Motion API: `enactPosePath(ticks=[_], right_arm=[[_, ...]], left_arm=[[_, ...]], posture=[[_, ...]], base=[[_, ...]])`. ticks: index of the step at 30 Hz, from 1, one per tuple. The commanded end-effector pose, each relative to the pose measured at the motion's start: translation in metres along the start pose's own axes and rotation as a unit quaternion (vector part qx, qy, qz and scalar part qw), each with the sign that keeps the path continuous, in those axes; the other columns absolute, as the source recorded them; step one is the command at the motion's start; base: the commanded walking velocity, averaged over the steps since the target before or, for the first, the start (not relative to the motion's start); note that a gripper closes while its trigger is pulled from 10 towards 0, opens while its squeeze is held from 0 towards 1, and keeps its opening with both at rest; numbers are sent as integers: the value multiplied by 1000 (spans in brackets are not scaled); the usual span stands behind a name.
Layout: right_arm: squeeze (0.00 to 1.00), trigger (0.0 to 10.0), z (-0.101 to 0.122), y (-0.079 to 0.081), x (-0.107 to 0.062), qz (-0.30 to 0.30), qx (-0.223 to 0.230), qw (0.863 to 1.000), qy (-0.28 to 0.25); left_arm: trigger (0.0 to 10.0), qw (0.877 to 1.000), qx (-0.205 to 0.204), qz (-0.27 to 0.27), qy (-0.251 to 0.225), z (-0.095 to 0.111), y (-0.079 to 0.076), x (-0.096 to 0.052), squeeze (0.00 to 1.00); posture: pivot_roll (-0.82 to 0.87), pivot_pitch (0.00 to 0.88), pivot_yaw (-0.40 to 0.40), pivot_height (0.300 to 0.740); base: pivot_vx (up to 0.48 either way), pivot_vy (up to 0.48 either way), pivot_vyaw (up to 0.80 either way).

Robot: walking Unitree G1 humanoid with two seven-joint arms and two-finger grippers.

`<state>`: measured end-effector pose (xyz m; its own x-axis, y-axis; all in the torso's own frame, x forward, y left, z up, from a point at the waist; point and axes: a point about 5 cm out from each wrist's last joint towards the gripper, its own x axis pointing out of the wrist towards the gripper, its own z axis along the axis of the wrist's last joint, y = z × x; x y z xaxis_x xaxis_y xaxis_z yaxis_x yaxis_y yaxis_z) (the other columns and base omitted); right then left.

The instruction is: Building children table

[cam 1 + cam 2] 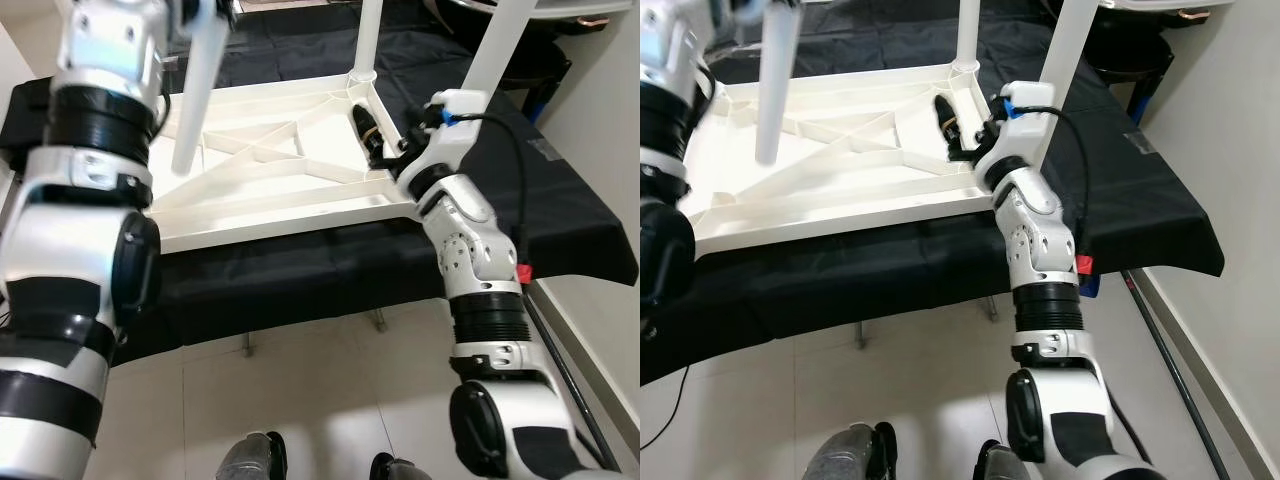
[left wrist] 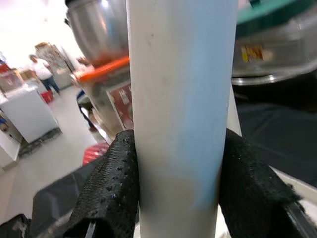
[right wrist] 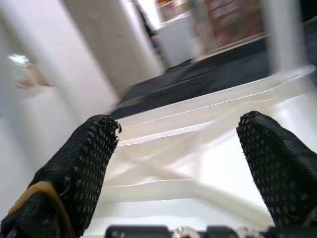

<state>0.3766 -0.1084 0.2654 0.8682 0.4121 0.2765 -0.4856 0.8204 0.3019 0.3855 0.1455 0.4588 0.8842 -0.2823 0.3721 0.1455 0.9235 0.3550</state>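
Left end effector [image 2: 178, 198] clamped a white leg [image 2: 181, 99]; right end effector [image 3: 183, 168] gaped empty over the upturned tabletop [image 1: 270, 190], near its corner leg [image 1: 366, 40].

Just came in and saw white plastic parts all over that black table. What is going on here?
The robot is assembling a small white table. The tabletop lies upside down on the black cloth, with two legs already standing at its right corners. The left tool is shut on another leg, holding it upright above the underside. The right tool, open, hovers over the right side.
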Motion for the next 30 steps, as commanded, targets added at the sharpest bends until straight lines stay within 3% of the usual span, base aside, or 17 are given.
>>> enactPosePath(ticks=[1,5,9,14,16,20,21,30], right_arm=[[0,10000,7,8,2,30,41,999,-9],[0,10000,17,38,-1,140,78,987,-15],[0,10000,19,44,-1,158,79,984,-17],[0,10000,20,50,1,168,73,983,-18],[0,10000,18,58,9,175,51,983,-12],[0,10000,15,60,13,174,41,984,-5],[0,10000,9,60,17,166,19,986,3],[0,10000,-8,58,24,136,-9,990,39]], left_arm=[[10000,1000,-16,1,-10,1,-2,2,0],[10000,998,-58,-13,-12,-6,-19,5,0],[10000,998,-66,-19,-7,-9,-25,5,0],[10000,996,-77,-33,-3,-13,-34,6,0],[10000,992,-117,-54,-1,-13,-53,11,0],[10000,990,-125,-60,-3,-11,-59,13,0],[10000,988,-141,-70,-5,-8,-65,16,0],[10000,987,-138,-84,-14,8,-78,21,0]], posture=[[181,130,38,740],[173,122,37,740],[171,121,38,740],[167,120,32,740],[169,120,27,740],[170,119,25,740],[170,119,23,740],[175,120,16,740]], base=[[0,0,0],[0,0,0],[0,0,0],[0,0,0],[0,0,0],[0,0,0],[0,0,0],[0,0,0]])
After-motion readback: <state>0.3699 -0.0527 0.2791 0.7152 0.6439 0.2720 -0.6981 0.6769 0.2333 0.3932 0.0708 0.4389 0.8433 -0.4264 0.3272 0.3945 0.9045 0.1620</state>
